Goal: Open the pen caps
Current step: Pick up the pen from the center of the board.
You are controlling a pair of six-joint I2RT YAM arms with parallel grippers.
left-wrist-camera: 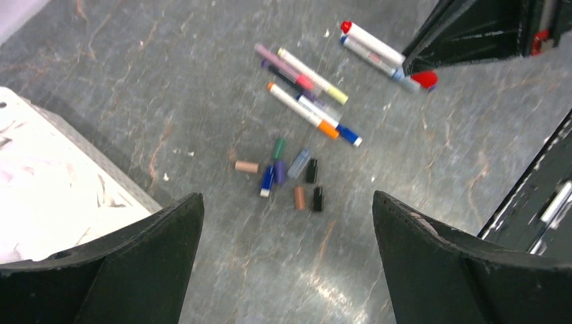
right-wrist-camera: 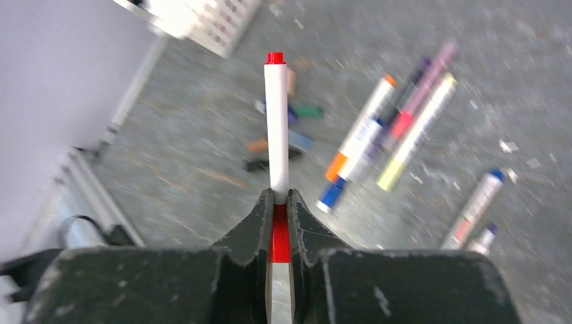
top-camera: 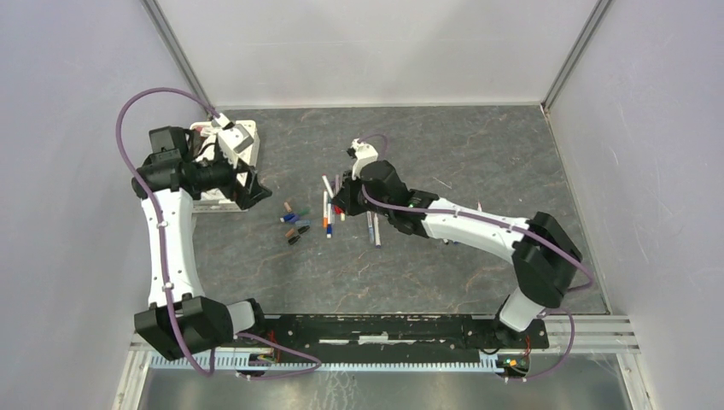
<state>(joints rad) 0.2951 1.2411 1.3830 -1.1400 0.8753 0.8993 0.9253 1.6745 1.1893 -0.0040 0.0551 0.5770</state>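
1. My right gripper (right-wrist-camera: pixel 278 199) is closed down tight on a red pen (right-wrist-camera: pixel 276 121). Both fingers pinch the red section at its near end. The white barrel sticks straight out ahead and ends in a small red tip.
2. On the top camera that gripper sits near the middle of the grey counter (top-camera: pixel 478 154), right at the spread of pens. The far tip of the held pen is clear of the surface.
3. Just beyond the held pen, a bunch of pens (right-wrist-camera: pixel 388 128) lies side by side on the counter, some touching. Their ends show orange, blue, pink and yellow.
4. Further to the right lie two more pens (right-wrist-camera: pixel 472 202), close together and both tipped in blue.
5. The loose pen caps (left-wrist-camera: pixel 287 175) lie in a small cluster on the counter, between the bunch of pens and the white tray (left-wrist-camera: pixel 88 152). I can make out green, purple, blue, tan, brown and black ones. All lie on their sides, and several touch.
6. My left gripper (left-wrist-camera: pixel 287 270) is spread as wide as it goes with nothing between its fingers. It hangs above the counter just beside the tray, looking down toward the caps.
7. The tray sits at the far left and holds crumpled white material.
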